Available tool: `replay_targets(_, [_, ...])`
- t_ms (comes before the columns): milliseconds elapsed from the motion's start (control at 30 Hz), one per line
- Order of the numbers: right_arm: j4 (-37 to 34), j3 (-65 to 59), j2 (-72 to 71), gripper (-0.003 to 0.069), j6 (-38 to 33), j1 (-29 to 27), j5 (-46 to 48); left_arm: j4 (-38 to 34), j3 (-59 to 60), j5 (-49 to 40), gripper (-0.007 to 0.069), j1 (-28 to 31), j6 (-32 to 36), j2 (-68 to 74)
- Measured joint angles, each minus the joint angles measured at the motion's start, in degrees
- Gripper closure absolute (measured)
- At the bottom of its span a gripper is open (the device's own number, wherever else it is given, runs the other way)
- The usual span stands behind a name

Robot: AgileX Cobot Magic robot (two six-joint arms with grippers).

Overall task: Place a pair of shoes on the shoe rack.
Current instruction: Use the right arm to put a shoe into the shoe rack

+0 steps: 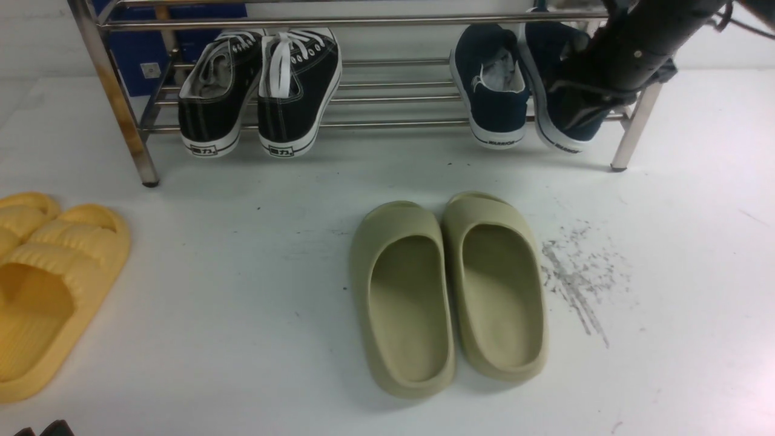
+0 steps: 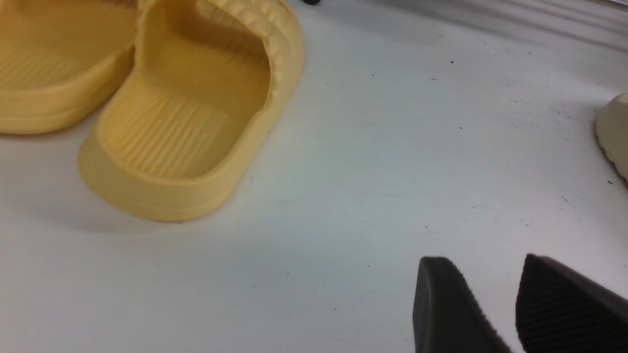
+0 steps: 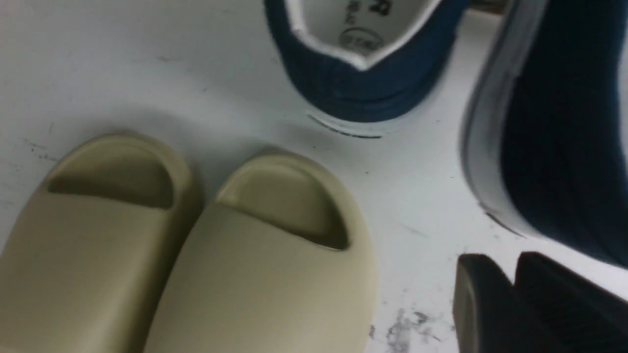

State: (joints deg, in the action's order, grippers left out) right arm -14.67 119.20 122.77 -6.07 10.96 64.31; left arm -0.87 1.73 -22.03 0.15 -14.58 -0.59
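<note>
resting on the lower shelf of the shoe rack (image 1: 393,125), at its right end, the pair of navy slip-on shoes (image 1: 490,91) is sitting side by side with toes pointing to the back and white-soled heels overhanging the front bar. the right arm (image 1: 636,54) is reaching across the right-hand shoe of the 2 and hiding part of it. the right gripper (image 3: 515,267) is hovering just beside that shoe's sole, its jaws drawn together and gripping nothing. the left gripper (image 2: 483,264) is hanging low over the white surface (image 1: 242,272) with jaws spread and nothing between them, near 2 yellow slides (image 2: 186,122). 2 black lace-up sneakers (image 1: 260,91) are occupying the rack's left end on the same shelf. 1 front leg (image 1: 115,91) of the rack is showing rust-brown staining. 2 olive slides (image 1: 448,290) are lying together on the surface in front of the rack, with grey scuff marks (image 1: 575,278) showing just beside them.
</note>
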Motion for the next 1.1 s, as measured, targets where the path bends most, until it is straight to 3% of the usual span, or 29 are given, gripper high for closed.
replay_targets(100, [0.7,-3.9,0.1,0.0658,1.5,0.6,-7.0,0.0,0.0,0.0,0.0387,0.0,0.0,0.0])
replay_targets(400, [6.8,-4.7,0.3,0.0662,8.1,0.5,-18.8,0.0,0.0,0.0,0.0387,0.0,0.0,0.0])
replay_targets(600, [7.4,-4.7,-0.7,0.0662,8.2,0.5,-17.2,0.0,0.0,0.0,0.0386,0.0,0.0,0.0])
replay_targets(800, [8.2,-7.9,-7.2,0.0661,4.0,0.5,-9.8,0.0,0.0,0.0,0.0386,0.0,0.0,0.0])
replay_targets(1100, [9.1,-24.0,-11.0,0.0659,2.6,0.5,-18.6,0.0,0.0,0.0,0.0386,0.0,0.0,0.0])
